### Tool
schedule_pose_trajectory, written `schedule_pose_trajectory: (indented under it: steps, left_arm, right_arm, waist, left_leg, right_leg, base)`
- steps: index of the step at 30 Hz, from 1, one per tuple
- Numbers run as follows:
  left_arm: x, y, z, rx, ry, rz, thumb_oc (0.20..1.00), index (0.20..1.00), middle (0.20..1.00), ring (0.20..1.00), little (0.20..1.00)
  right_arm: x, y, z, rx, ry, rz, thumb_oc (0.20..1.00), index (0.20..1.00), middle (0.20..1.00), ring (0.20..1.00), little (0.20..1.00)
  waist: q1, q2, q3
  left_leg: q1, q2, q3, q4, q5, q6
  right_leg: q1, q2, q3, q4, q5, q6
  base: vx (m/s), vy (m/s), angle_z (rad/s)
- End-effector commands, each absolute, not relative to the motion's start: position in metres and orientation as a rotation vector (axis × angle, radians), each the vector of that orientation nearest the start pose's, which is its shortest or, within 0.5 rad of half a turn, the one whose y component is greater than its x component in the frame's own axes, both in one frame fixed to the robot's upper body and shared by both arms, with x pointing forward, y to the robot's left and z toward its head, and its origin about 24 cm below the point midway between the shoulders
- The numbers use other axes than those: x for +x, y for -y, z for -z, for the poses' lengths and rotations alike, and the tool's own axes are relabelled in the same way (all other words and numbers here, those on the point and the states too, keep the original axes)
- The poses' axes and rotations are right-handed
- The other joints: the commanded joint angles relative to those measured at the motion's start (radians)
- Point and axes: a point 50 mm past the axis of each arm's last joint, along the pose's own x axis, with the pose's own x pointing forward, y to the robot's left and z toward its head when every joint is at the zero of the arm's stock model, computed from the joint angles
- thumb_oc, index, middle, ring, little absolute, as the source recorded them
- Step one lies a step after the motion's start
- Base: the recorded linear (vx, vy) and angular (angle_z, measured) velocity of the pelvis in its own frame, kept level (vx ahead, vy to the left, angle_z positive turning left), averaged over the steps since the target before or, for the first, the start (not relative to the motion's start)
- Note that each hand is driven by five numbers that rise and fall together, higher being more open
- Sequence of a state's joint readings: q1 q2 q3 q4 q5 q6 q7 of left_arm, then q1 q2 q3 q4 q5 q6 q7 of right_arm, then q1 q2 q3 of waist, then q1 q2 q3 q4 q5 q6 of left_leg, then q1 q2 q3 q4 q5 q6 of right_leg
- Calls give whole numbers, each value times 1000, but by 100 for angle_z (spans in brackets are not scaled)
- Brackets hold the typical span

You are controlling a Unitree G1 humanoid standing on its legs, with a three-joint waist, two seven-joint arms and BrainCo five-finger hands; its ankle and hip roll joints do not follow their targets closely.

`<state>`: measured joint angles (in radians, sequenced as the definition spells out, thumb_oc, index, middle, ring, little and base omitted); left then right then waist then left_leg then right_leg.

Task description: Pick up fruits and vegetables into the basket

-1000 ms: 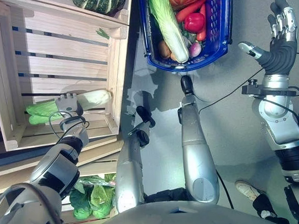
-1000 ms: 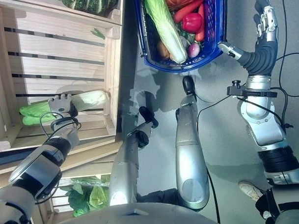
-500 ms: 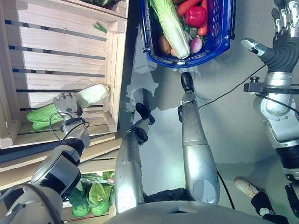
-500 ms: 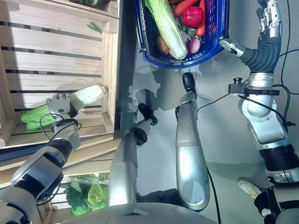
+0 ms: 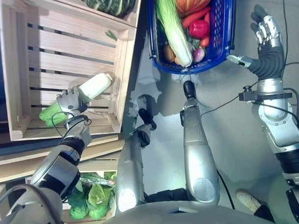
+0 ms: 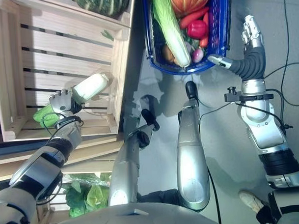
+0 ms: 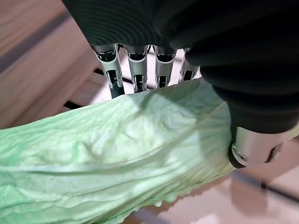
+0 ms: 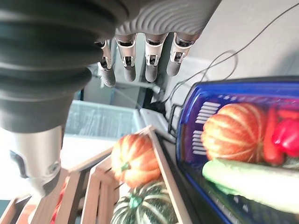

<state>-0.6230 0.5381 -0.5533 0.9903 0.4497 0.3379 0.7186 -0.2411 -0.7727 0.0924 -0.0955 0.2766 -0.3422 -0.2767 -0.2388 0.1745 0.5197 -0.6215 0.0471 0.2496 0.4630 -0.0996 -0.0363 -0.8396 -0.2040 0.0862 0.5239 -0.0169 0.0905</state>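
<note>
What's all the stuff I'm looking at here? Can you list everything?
Napa cabbage: one, pale green and white, held in the left hand over the crate.
Wooden crate: one, light wood, on the left.
Striped squash: one, dark green, in the crate section beyond.
Basket: one, blue, on the floor; inside, a second napa cabbage, an orange pumpkin, a red pepper and smaller vegetables.
Leafy greens: one bunch, green, in a lower crate.
Left hand: curled round the cabbage.
Right hand: open, beside the basket.

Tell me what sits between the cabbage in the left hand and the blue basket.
In the left eye view, the crate's wooden side wall stands between the cabbage held by the left hand and the basket, then bare floor.
</note>
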Motion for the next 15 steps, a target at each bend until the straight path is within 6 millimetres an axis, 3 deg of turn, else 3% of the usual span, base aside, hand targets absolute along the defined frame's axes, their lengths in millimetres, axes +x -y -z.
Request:
schedule_pose_trajectory:
  steps: [1, 11, 15]
  left_arm:
    - [299, -331, -53, 1502, -176, -687, 200, 200, 200, 200, 200]
    - [286, -300, -73, 1152, 113, -572, 200, 200, 200, 200, 200]
    - [280, -286, -80, 1088, 198, -491, 200, 200, 200, 200, 200]
  right_arm:
    - [261, 223, -204, -336, 707, -44, 1000, 1000, 1000, 1000, 1000]
    - [253, 217, -191, -198, 602, -132, 1000, 1000, 1000, 1000, 1000]
    - [251, 208, -189, -167, 579, -210, 1000, 1000, 1000, 1000, 1000]
  waist:
    - [7, -50, 0]
    - [88, -85, -2]
    - [117, -102, -52]
  left_leg:
    - [3, -28, -64, -3, 5, -34]
    - [264, -25, -143, -149, 33, -27]
    - [318, -22, -167, -205, 48, -25]
  right_leg:
    - [105, -25, -46, -69, -38, 19]
    - [396, -10, -110, -153, -52, 35]
    - [464, 0, -126, -197, -50, 37]
  base:
    - [40, -98, 15]
    - [56, -152, 15]
    - [90, -200, 18]
